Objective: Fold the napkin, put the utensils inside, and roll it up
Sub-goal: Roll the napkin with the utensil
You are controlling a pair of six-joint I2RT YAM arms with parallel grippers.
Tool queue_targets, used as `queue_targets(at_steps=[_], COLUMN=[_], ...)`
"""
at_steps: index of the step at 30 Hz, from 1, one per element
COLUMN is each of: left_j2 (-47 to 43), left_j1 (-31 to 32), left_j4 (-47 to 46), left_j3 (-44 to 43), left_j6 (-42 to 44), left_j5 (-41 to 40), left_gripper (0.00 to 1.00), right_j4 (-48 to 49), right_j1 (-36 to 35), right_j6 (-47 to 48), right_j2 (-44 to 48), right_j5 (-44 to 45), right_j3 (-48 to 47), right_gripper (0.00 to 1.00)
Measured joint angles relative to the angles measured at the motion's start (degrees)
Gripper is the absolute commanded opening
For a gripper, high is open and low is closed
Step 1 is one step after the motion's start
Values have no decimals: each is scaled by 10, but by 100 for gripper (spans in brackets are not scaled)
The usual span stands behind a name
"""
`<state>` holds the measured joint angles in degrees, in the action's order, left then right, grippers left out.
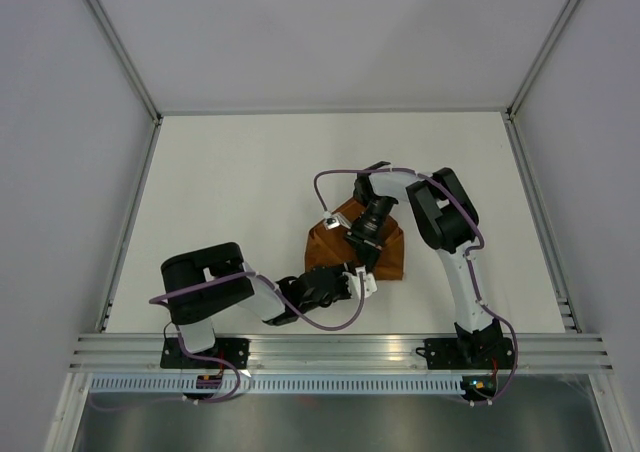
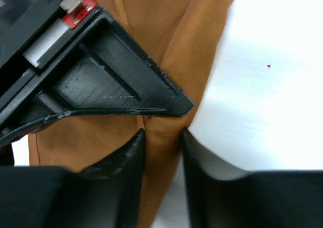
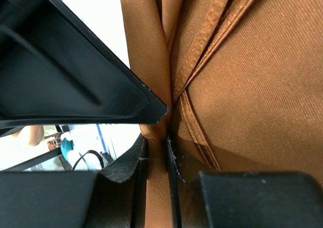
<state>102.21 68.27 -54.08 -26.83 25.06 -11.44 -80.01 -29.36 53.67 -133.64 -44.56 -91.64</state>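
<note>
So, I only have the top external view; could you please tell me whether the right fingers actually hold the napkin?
Observer: Yes, the right wrist view shows the right fingers pinching a raised fold of the napkin.
Operator: And the left?
Observer: The left fingers straddle another fold by its edge; whether they grip, I cannot tell.
Operator: Is it folded over?
Observer: Yes, hemmed edges lie stacked beside the right fingers.

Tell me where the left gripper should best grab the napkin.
Probably the narrow folded strip at the near edge of the napkin, coming in low from the left with one finger on each side. That strip runs lengthwise between the fingers of the left gripper and looks layered, so it should pinch cleanly. The right gripper pinches a ridge nearby.
</note>
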Motion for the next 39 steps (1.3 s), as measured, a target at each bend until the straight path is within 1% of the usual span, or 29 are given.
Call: queue_targets(at_steps=[1, 2, 3, 4, 5, 6, 7, 8, 9, 10, 12, 13, 14, 16, 19, 23, 26, 29, 31, 33, 35, 37, 39], left_j2=[1, 3, 3, 3, 3, 3, 3, 3, 3, 3, 3, 3, 3, 3, 2, 4, 13, 28, 46, 66, 93, 115, 127], left_j1=[0, 1, 1, 1, 1, 0, -1, -3, -5, -9, -18, -25, -33, -49, -73, -99, -125, -149, -166, -178, -188, -196, -204], left_j4=[9, 14, 19, 24, 30, 38, 47, 57, 66, 76, 90, 97, 103, 114, 129, 157, 172, 184, 211, 255, 300, 339, 367], left_j3=[-3, -6, -10, -14, -17, -23, -29, -35, -41, -47, -58, -63, -68, -75, -85, -102, -118, -138, -169, -212, -262, -303, -326], left_j6=[0, 2, 4, 6, 7, 7, 8, 8, 7, 7, 0, -6, -15, -35, -67, -105, -143, -179, -200, -219, -235, -251, -268], left_j5=[10, 12, 14, 20, 24, 29, 34, 41, 48, 58, 80, 95, 109, 139, 183, 239, 291, 342, 378, 410, 440, 468, 492], left_gripper=[29, 20, 17, 14, 9, 7, 5, 3, 2, 2, 2, 2, 2, 2, 2, 2, 2, 2, 2, 2, 2, 2, 2], right_j4=[0, -1, -2, -2, -4, -5, -7, -9, -10, -11, -11, -8, -3, 20, 88, 192, 255, 306, 351, 400, 427, 452, 476], right_j1=[1, 2, 3, 3, 5, 6, 8, 10, 12, 14, 18, 21, 24, 31, 51, 101, 145, 176, 182, 177, 171, 162, 153], right_j6=[0, -1, -1, -1, 0, 0, 0, 0, 0, 0, -6, -10, -13, -16, -21, -45, -64, -62, -57, -52, -45, -37, -28], right_j2=[0, 0, 0, 0, 0, 0, 0, 0, 0, 2, 8, 15, 23, 43, 80, 138, 198, 269, 334, 400, 447, 480, 500], right_j5=[0, 0, 1, 3, 5, 7, 10, 14, 16, 19, 23, 26, 28, 29, 31, 30, 22, 16, 19, 21, 25, 31, 41], right_j3=[0, 0, 0, 0, 0, 0, 0, 0, 0, 0, 1, 3, 5, 6, 7, 19, 57, 120, 193, 271, 329, 374, 405], right_gripper=[3, 4, 4, 7, 9, 11, 18, 23, 27, 35, 42, 47, 49, 52, 53, 53, 53, 55, 57, 58, 58, 58, 58])
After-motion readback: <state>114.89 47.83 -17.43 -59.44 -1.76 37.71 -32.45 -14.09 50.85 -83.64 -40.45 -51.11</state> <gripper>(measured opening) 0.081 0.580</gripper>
